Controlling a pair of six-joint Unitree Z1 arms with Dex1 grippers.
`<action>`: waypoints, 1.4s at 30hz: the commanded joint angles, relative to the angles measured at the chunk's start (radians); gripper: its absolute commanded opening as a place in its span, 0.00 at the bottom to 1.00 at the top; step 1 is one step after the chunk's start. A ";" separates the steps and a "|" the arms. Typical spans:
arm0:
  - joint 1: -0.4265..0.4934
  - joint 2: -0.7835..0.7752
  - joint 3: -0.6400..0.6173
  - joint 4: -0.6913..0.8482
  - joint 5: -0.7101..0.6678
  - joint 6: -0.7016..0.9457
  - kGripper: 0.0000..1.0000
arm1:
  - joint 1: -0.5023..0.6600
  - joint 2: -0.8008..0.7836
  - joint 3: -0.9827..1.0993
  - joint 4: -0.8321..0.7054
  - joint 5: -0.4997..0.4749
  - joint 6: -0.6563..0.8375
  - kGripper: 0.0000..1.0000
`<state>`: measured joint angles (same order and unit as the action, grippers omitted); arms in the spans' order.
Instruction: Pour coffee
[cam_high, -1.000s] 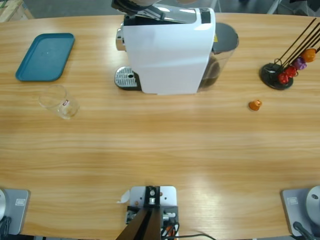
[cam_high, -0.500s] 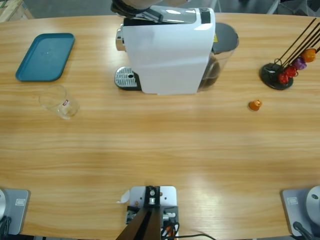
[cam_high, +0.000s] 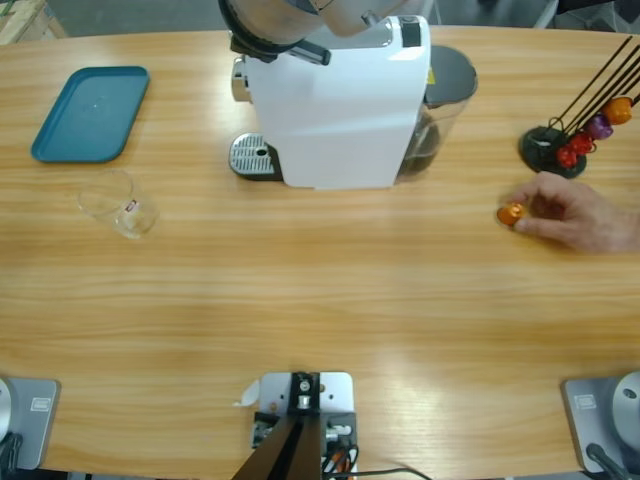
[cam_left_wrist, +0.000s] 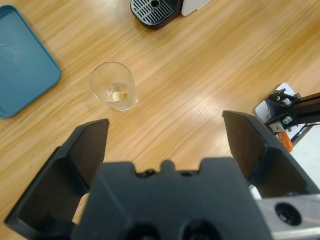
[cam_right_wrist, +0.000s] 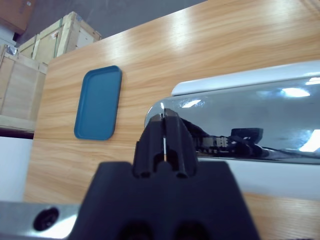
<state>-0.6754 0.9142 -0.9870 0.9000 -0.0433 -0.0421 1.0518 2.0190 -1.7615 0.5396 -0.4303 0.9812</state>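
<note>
coffee isn't showing yet — glass (cam_left_wrist: 113, 93) sitting beside the machine (cam_high: 335, 100), left gripper (cam_left_wrist: 165, 145) spread wide, right gripper (cam_right_wrist: 164, 140) pressed together — pouring all remaining.

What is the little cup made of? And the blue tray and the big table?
The little cup looks like clear glass: the table's grain shows straight through it. The blue tray seems to be matte plastic, smooth with rounded corners and a raised rim. The table looks like light wood, or a wood-look top, with long grain lines and a soft shine.

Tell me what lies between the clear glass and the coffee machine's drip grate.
Only bare wood: the high view shows nothing between the glass and the drip grate.
</note>
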 joint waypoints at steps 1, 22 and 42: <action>-0.001 -0.023 -0.008 0.008 -0.015 0.010 0.99 | 0.034 0.166 0.110 0.118 -0.085 -0.076 0.00; 0.005 0.116 0.053 0.041 0.002 -0.081 1.00 | -0.109 -0.578 0.185 0.475 0.263 -0.544 1.00; 0.005 0.284 0.388 -0.590 0.261 -0.059 0.98 | -0.132 -0.923 0.852 0.224 0.519 -0.655 1.00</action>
<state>-0.6754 1.0823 -0.6376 0.3644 0.1066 -0.1116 0.9361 1.1156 -0.9644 0.7881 0.0739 0.3544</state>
